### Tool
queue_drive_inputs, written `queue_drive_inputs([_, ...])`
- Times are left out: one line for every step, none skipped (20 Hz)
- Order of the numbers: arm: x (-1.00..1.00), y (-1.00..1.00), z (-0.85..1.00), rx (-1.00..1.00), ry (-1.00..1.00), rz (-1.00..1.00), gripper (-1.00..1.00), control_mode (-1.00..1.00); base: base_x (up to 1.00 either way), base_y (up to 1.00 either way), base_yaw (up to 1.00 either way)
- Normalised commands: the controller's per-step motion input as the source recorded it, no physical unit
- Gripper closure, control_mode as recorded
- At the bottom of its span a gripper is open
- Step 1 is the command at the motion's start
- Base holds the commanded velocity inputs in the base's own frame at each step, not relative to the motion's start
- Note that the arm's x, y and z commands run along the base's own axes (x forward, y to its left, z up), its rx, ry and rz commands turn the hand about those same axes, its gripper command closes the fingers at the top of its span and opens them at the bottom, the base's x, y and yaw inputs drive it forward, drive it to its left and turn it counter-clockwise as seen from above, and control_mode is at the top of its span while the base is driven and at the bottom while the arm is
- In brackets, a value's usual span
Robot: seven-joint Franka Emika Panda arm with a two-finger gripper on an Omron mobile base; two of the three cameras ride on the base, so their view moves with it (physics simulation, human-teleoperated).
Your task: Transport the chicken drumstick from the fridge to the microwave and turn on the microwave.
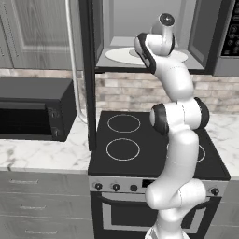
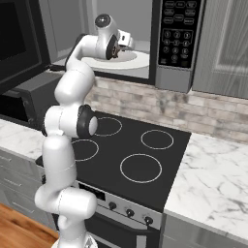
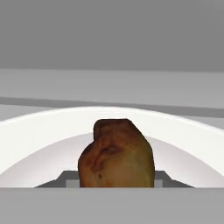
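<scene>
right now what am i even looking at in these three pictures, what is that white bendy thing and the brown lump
The white bendy thing is a robot arm standing in front of a black stovetop in a computer-drawn kitchen. Two pictures come from cameras behind the arm, one on its left and one on its right, so they show the same scene from two sides. The third comes from a camera on the arm's hand, looking along its claw. The arm reaches up into the open microwave above the stove, over its white turntable. The brown lump is a chicken drumstick, which the shut claw holds over that turntable. A black countertop oven sits on the marble counter.
</scene>
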Motion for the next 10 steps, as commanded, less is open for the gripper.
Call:
queue_drive_inputs([0.31, 0.00, -0.31, 0.00, 0.00, 0.00, 1.00, -1.00, 0.00, 0.00, 0.00])
queue_drive_inputs([0.34, 0.00, -0.26, 0.00, 0.00, 0.00, 1.00, -1.00, 0.00, 0.00, 0.00])
queue_drive_inputs([0.38, 0.00, -0.21, 0.00, 0.00, 0.00, 1.00, -1.00, 0.00, 0.00, 0.00])
queue_drive_inputs([0.38, 0.00, -0.19, 0.00, 0.00, 0.00, 1.00, -1.00, 0.00, 0.00, 0.00])
queue_drive_inputs([0.36, 0.00, -0.20, 0.00, 0.00, 0.00, 1.00, -1.00, 0.00, 0.00, 0.00])
queue_drive_inputs([0.36, 0.00, -0.18, 0.00, 0.00, 0.00, 1.00, -1.00, 0.00, 0.00, 0.00])
queue_drive_inputs([0.21, 0.00, -0.01, 0.00, 0.00, 0.00, 1.00, -1.00, 0.00, 0.00, 0.00])
queue_drive_inputs([0.09, 0.00, 0.00, 0.00, 0.00, 0.00, 1.00, -1.00, 0.00, 0.00, 0.00])
queue_drive_inputs([0.00, 0.00, 0.00, 0.00, 0.00, 0.00, 1.00, -1.00, 0.00, 0.00, 0.00])
queue_drive_inputs([0.00, 0.00, 0.00, 0.00, 0.00, 0.00, 1.00, -1.00, 0.00, 0.00, 0.00])
